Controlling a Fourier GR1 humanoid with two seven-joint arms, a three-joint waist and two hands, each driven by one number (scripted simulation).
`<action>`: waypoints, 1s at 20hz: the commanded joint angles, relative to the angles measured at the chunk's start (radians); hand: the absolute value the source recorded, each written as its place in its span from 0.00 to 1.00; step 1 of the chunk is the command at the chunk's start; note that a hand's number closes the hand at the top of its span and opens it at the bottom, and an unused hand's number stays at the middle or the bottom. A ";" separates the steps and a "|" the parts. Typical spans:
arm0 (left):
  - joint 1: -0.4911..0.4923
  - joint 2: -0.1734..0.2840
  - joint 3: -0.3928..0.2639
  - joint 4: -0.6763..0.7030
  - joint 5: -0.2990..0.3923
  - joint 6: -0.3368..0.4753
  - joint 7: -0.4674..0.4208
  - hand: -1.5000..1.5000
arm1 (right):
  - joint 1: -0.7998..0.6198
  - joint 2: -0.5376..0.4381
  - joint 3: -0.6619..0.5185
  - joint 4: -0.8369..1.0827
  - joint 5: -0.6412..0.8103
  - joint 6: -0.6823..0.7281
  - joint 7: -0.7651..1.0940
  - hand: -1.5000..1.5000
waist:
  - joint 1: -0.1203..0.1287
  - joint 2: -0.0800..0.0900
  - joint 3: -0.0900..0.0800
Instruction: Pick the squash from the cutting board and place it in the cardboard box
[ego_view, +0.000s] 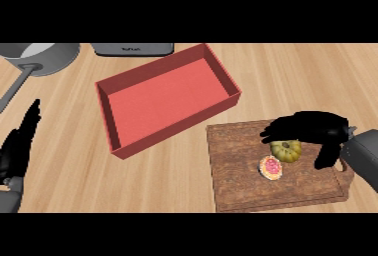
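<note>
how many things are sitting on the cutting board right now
2: the squash under the right hand, and a pink-topped food item just in front of it. The hand may hide more.

Right hand (308, 128) over squash (286, 150) on board (244, 170).
Fingers curled above squash; contact unclear. Tart (271, 167) just beside squash. Red box (164, 98) sits open, near board's upper left. Left hand (19, 145) open at left edge. Pan (44, 57) top left.
</note>
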 joint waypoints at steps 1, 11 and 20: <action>-0.014 -0.019 0.017 0.005 -0.031 -0.011 0.024 0.50 | 0.042 0.057 -0.064 -0.007 0.045 -0.007 -0.010 1.00 | -0.001 0.000 0.000; 0.044 -0.017 0.032 -0.048 -0.031 -0.013 0.020 0.50 | 0.100 0.207 -0.254 0.050 0.006 -0.171 0.427 1.00 | -0.030 -0.012 -0.002; 0.092 -0.014 0.057 -0.026 -0.034 0.011 0.028 0.50 | 0.199 0.312 -0.364 -0.086 0.104 -0.458 1.071 1.00 | -0.088 -0.037 -0.008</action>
